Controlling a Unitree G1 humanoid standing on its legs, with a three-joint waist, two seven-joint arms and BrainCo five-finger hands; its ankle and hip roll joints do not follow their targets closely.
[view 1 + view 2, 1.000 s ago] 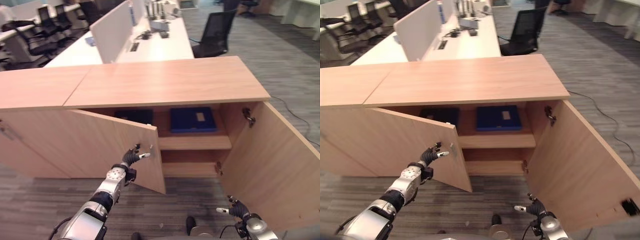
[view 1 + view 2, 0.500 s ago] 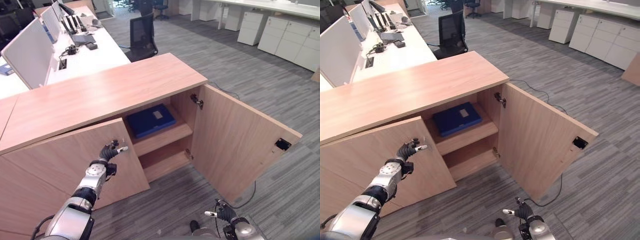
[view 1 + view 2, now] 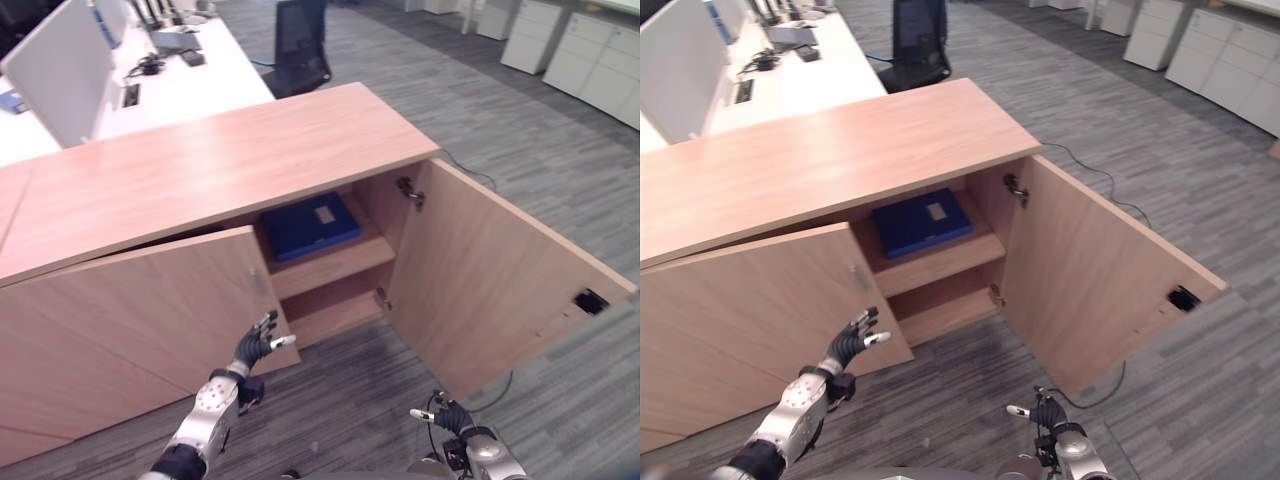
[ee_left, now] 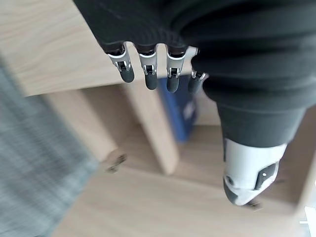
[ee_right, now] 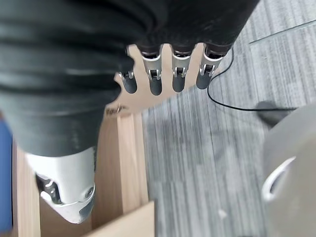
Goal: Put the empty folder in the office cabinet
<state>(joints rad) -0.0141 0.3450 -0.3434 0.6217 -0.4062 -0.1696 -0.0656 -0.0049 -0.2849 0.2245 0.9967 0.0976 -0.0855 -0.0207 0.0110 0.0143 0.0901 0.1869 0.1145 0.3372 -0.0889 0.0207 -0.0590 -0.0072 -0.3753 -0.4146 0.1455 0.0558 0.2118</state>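
The blue folder (image 3: 311,224) lay flat on the upper shelf (image 3: 330,265) of the wooden office cabinet (image 3: 210,160), in the right-hand compartment, with a pale label on its cover. The cabinet's right door (image 3: 495,290) stood swung wide open toward the grey carpet (image 3: 520,130). The left door (image 3: 140,320) was nearly shut, angled slightly out from the cabinet front.

The left hand (image 3: 256,344) was raised in front of the left door's free edge, near it but not touching it. Its fingers (image 4: 150,70) were straight and spread and held nothing. In the left wrist view the folder's blue edge showed past the fingertips.

The right hand (image 3: 1045,412) hung low, over the carpet in front of the open right door, well apart from the cabinet. Its fingers (image 5: 178,72) were relaxed and empty.

Behind the cabinet stood white desks (image 3: 190,85) with a partition screen (image 3: 60,70) and a black office chair (image 3: 300,45).
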